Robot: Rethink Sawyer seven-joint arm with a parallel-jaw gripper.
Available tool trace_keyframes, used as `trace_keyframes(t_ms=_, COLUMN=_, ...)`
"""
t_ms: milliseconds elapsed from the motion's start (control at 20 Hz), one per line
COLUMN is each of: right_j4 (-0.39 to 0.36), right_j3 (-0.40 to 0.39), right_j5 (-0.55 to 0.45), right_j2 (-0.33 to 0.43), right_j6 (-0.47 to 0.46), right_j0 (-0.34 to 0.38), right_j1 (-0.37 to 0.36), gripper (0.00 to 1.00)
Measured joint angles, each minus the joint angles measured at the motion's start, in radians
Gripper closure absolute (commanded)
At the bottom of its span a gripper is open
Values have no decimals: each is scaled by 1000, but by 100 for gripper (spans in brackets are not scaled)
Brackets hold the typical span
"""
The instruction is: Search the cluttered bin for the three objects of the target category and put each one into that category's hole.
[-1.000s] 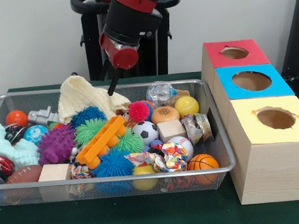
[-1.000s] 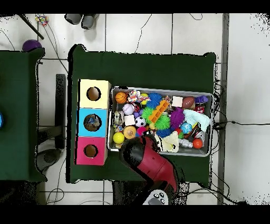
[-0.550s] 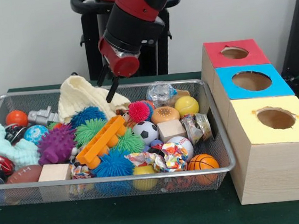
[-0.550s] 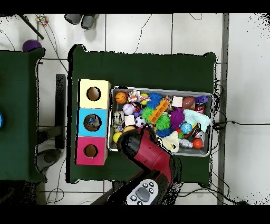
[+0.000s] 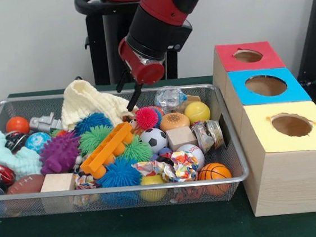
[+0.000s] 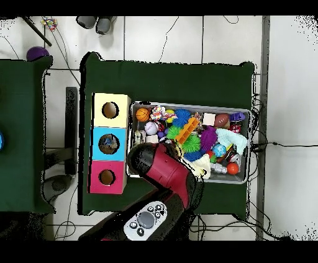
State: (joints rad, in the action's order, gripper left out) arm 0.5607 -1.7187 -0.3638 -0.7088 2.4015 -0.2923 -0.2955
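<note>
Above the far middle of the wire bin (image 5: 228, 145), the red and black arm (image 5: 156, 25) reached down at a slant, its gripper (image 5: 131, 96) hanging over the clutter. Two thin dark fingers (image 5: 135, 97) showed below the red wrist, slightly spread and with nothing between them, so the jaws read as released. The lower tip hung just above the right edge of the cream knitted cloth (image 5: 88, 103), close to the pink spiky ball (image 5: 146, 118).

Right of that ball lay a burger-shaped toy (image 5: 174, 121), a yellow ball (image 5: 197, 112) and a clear crinkled ball (image 5: 170, 98). Nearer the front sat a soccer ball (image 5: 153, 139), a wooden cube (image 5: 181, 137), a baseball (image 5: 190, 154) and a small basketball (image 5: 213, 172). An orange ladder-like block (image 5: 106, 149) lay slantwise across green and blue spiky balls, with a purple spiky ball (image 5: 59, 153) to its left.

To the right of the bin stood three wooden boxes in a row, touching one another, each with a round hole on top: the red box (image 5: 247, 57) farthest, the blue box (image 5: 266, 86) in the middle, the yellow box (image 5: 290, 127) nearest. From overhead, the arm (image 6: 163, 180) covered the bin's corner beside the blue box (image 6: 110, 144) and red box (image 6: 107, 177), and something lay in the blue box's hole.
</note>
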Motion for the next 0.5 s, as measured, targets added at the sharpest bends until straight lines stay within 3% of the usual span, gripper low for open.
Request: trace_keyframes(t_ms=500, right_j4=25, right_j3=-4, right_j5=16, right_j2=-1, right_j6=0, right_j0=-17, right_j1=-6, gripper=0)
